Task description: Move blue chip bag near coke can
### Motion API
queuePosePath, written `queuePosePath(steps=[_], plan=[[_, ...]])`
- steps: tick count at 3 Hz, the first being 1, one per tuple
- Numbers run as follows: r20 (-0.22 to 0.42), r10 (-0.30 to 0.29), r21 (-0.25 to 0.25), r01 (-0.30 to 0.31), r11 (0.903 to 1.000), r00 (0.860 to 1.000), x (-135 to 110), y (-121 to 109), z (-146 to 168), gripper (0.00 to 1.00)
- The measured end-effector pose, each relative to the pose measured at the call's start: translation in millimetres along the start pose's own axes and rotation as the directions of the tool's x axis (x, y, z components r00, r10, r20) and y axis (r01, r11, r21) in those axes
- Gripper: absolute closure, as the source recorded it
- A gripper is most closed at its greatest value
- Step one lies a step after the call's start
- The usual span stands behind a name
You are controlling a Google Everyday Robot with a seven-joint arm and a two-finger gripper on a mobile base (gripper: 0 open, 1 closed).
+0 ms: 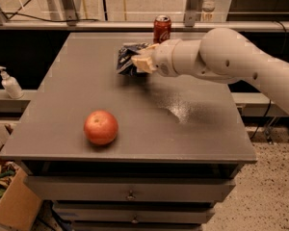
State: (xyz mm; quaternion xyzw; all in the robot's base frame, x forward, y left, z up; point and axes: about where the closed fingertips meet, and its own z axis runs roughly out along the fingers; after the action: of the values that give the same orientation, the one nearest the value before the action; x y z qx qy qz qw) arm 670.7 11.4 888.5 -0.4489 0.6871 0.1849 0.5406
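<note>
White rounded arm (221, 57), cream tool (137, 61) at its tip.

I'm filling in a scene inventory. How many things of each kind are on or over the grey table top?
Snack bags: 1, the blue chip bag, held in the gripper over the far part of the table
Cans: 1, the coke can at the far edge
Fruit: 1, the apple near the front
Total: 3
</note>
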Motion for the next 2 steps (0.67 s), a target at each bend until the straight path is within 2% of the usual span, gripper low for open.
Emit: queuePosePath(steps=[1,2], plan=[[-0.045,0.019,0.048,-0.017,0.9987,0.999,21.1,-30.3,-16.3,1.00],[-0.085,0.031,0.074,-0.025,0.9969,0.996,45.3,-51.2,-29.6,1.00]])
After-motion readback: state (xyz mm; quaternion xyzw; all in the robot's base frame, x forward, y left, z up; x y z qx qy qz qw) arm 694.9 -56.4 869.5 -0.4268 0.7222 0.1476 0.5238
